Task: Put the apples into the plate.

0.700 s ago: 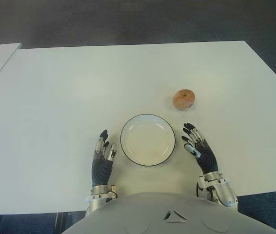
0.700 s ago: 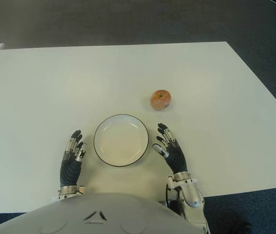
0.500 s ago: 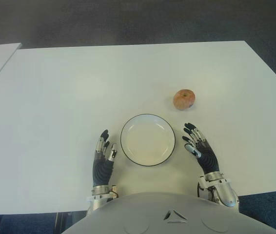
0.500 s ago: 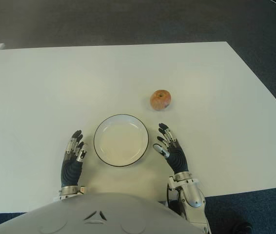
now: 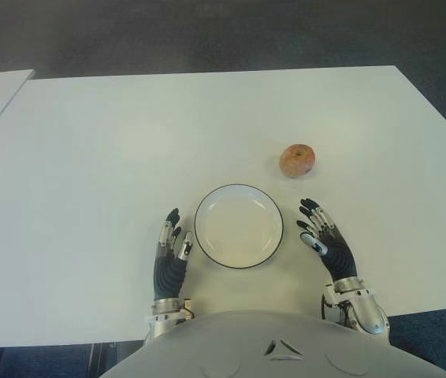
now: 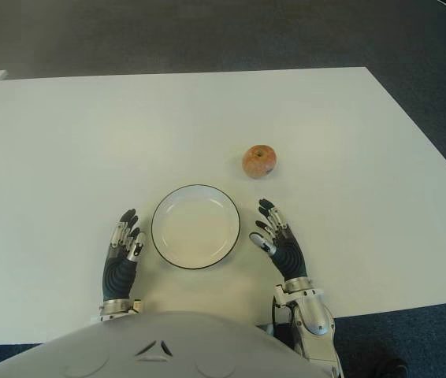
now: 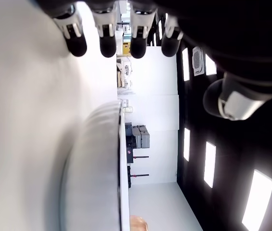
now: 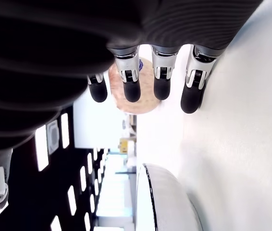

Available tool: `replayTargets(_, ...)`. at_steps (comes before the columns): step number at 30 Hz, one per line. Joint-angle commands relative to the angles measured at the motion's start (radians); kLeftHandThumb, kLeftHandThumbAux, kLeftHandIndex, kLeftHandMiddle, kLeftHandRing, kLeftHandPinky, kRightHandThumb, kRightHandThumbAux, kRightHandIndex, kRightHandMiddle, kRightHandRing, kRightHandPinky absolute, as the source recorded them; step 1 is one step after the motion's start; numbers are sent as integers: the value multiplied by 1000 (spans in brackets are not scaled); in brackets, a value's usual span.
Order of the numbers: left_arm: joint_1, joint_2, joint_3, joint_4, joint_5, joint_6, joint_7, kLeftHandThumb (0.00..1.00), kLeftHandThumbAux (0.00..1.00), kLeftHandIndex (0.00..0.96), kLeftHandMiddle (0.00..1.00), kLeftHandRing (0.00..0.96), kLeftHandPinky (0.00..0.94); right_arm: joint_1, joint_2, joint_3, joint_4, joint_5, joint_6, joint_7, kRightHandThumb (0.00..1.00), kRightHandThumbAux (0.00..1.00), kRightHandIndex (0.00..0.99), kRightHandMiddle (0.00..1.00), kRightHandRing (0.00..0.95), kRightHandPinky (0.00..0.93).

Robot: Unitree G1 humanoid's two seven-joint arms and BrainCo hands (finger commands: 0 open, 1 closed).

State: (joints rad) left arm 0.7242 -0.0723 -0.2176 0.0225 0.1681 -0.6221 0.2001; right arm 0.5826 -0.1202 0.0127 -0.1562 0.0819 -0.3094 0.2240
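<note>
Nothing of the task is done yet: the plate [image 5: 239,226] sits empty at the lower centre of the left eye view, and the single apple [image 5: 297,160] visible lies on the white tabletop [image 5: 113,150] up and to the right of it, apart from the rim. Picking it up, carrying it over and setting it down all remain. The right hand [image 5: 327,244] shows just right of the plate, its fingers [image 8: 162,82] stretched out and holding nothing; the apple lies beyond their tips, near but not touching, roughly in line with them in the right wrist view. The left hand [image 5: 170,256] shows just left of the plate, fingers likewise extended and empty, well apart from the apple.
</note>
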Motion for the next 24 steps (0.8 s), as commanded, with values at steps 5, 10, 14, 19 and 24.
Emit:
replayTargets(5,-25,-35,-9,68,21,-15,29,43,415,0,0,0,0,-79,-74,-107,-11,16,-19,-1,219,552,0,0,0,0)
replayTargets(10,-37,-38,-12,95,23,-29,39,40,419,0,0,0,0,-197,-139,-186,41,-34,-106,-19,244,579,0,0,0,0)
replayTargets(14,-51,-40,-11,119,20,-40,44,39,424,0,0,0,0,-272,-182,-219,128,-138,-245,-73,270,591,0,0,0,0)
replayTargets(19,-70,-45,-10,151,10,-58,44,41,429,0,0,0,0,-368,-241,-243,208,-303,-382,-168,331,576,10,1,0,0)
replayTargets(24,-88,-50,-9,169,1,-61,43,43,427,0,0,0,0,-474,-304,-233,293,-442,-430,-242,375,549,26,11,0,0)
